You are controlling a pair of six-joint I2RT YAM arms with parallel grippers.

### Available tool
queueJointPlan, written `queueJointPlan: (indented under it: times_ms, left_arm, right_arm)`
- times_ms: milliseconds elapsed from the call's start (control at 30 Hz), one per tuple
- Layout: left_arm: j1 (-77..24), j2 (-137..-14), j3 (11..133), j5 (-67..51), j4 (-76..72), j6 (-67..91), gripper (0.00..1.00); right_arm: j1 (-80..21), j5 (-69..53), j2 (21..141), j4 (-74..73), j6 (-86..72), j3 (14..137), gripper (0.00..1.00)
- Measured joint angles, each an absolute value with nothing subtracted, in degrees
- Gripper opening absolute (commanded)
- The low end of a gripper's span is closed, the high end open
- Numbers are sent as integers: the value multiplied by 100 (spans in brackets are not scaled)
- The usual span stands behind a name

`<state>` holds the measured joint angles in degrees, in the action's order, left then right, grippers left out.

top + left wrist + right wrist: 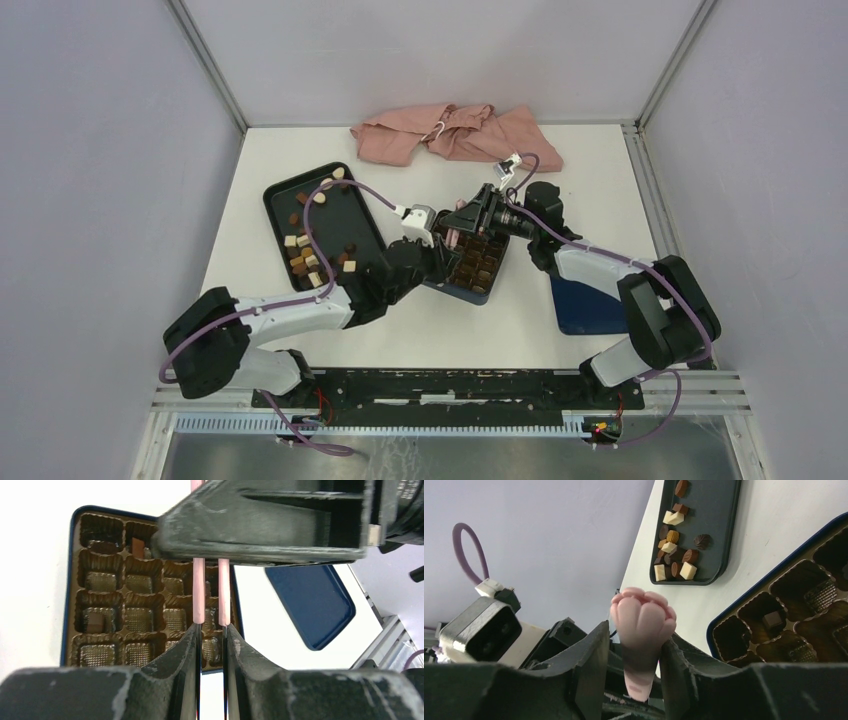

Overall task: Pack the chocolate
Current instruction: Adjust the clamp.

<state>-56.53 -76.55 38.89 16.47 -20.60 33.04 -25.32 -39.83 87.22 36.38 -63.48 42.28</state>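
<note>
Left gripper [211, 627] pinches the tongs [198, 590] narrowly, right gripper [636, 632] grip unclear, so a mistimed release could drop them onto the box [70, 580] beneath.

A white table [600, 170] stood boxed in by plain, pale lavender-grey walls [90, 150] on three sides. Silver metal posts [207, 62] ran up the back corners, and a ribbed metal rail [450, 424] edged the near side. Light was soft and even.
</note>
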Motion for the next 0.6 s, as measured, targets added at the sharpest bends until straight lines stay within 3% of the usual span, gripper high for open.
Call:
queueJointPlan:
  times_ms: [267, 367, 600]
  left_arm:
    - [-5234, -7085, 3374, 1588, -1876, 3312, 16]
    - [-5019, -6803, 3275, 1461, -1719, 3312, 17]
    - [-4086, -6062, 3275, 746, -821, 3312, 34]
  right_arm:
    - [-2427, -4117, 8722, 3734, -6099, 4237, 72]
    - [-2320, -4219, 8722, 3809, -5876, 4281, 74]
    - [-1846, -4967, 8715, 4298, -4875, 4521, 74]
